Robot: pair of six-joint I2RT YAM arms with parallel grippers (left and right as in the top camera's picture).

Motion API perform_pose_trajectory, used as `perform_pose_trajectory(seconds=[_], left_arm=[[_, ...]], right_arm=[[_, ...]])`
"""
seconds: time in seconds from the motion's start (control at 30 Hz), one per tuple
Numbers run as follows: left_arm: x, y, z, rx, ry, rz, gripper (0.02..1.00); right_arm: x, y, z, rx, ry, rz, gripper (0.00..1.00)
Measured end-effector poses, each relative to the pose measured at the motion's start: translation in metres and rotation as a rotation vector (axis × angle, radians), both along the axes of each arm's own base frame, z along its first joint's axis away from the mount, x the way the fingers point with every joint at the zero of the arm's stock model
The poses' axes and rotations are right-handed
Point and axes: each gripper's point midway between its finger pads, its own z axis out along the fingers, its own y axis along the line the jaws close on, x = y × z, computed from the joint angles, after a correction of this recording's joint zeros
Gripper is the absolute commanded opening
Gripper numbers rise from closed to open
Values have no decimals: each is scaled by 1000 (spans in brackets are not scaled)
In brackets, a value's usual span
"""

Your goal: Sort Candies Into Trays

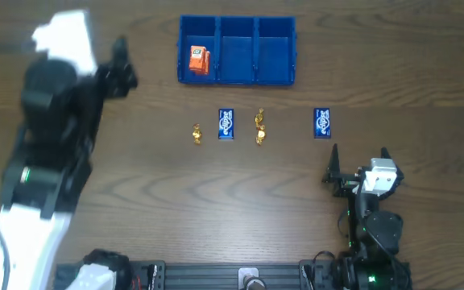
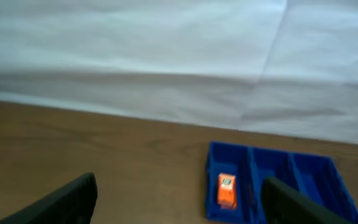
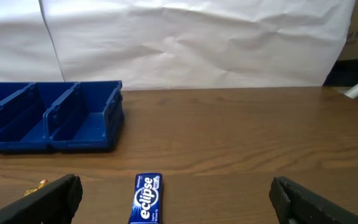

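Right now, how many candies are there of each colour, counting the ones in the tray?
Orange candies: 2
Blue packs: 2
Gold candies: 3
Total: 7

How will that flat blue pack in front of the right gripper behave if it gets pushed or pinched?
The blue pack lies flat on the smooth wooden table, so it would probably slide rather than roll or tip. Its crisp boxy edges suggest it is fairly stiff. It looks small and thin, so likely light.
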Motion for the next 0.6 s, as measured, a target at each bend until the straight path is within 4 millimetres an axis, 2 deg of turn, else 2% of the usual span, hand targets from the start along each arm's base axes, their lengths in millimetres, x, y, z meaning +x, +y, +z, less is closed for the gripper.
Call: perform_pose_trajectory(seconds=[0.07,0.17,0.23,0.4,0.5,0.6], left_arm=[[-24,19,-7,-10,-46,33,836],[-46,39,-18,-15,-98,64,836],[-62,50,-36,-11,-124,78,836],[-87,52,-67,8,-182,52,862],[-98,50,-91,17,-226,35,941],[-100,46,-112,24,-263,8,1000]], right_arm=[[0,0,0,0,0,0,1000],[0,0,0,0,0,0,998],[0,0,0,0,0,0,1000],[0,0,0,0,0,0,1000],[0,0,0,0,0,0,1000],[0,0,0,0,0,0,1000]])
